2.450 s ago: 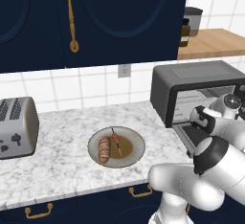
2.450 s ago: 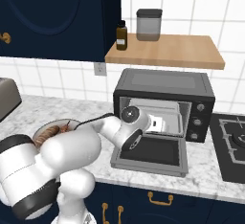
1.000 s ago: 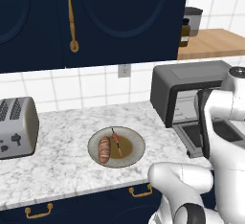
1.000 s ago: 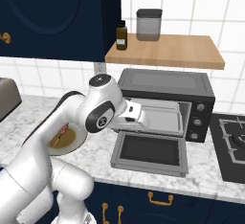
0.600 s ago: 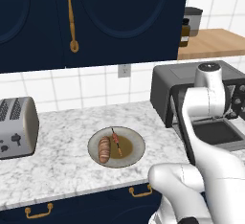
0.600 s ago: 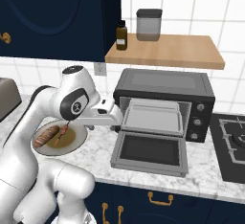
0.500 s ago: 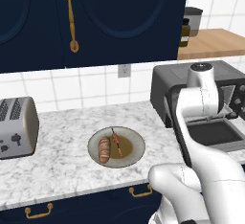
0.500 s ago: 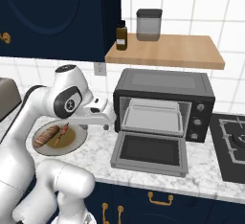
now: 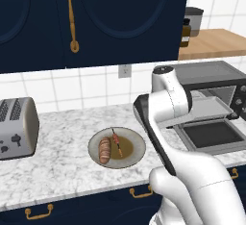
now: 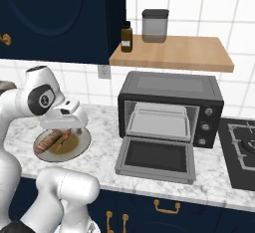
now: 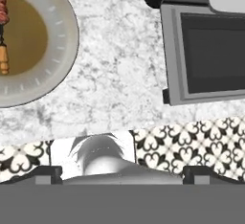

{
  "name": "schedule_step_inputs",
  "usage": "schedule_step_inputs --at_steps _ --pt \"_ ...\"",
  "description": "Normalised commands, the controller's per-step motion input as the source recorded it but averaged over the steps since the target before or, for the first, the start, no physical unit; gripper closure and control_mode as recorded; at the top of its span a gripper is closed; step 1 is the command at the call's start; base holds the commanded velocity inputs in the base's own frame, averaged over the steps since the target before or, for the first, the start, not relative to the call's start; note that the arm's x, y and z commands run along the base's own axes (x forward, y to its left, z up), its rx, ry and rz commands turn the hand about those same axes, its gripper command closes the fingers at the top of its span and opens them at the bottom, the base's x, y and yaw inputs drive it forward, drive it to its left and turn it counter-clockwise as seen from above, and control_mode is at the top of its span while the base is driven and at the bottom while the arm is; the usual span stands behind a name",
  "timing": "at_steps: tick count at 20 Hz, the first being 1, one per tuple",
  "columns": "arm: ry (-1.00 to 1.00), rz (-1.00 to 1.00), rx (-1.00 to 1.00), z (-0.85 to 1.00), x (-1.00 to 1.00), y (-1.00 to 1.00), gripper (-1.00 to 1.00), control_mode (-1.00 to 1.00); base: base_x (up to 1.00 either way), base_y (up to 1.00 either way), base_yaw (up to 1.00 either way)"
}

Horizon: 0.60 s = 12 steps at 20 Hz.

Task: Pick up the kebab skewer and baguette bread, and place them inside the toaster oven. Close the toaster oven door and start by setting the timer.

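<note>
We find the kebab skewer point(image 9: 116, 143) and baguette bread point(image 9: 104, 150) side by side on the plate point(image 9: 136, 142) on the counter point(image 9: 57, 161), left of the toaster oven point(image 10: 172, 108), its toaster oven door point(image 10: 157, 158) dropped open. Our fingers point(image 10: 75, 130) hang spread wide and empty near the plate. The skewer is probably light and stiff; we'd pinch its chunky middle

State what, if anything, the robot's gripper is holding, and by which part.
Nothing is held. The gripper is open above the counter; the kebab skewer and baguette bread lie on the plate.
</note>
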Motion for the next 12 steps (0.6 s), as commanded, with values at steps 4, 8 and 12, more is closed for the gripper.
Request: schedule_step_inputs --at_steps 4,8,12 --pt "0.09 0.00 0.05 -0.09 0.00 0.86 -1.00 -1.00 0.00 0.00 0.00" --pt "0.11 0.00 0.04 -0.13 0.00 0.85 -1.00 -1.00 0.00 0.00 0.00" --pt "0.07 0.00 0.06 -0.20 0.00 0.68 -1.00 -1.00 0.00 0.00 0.00"
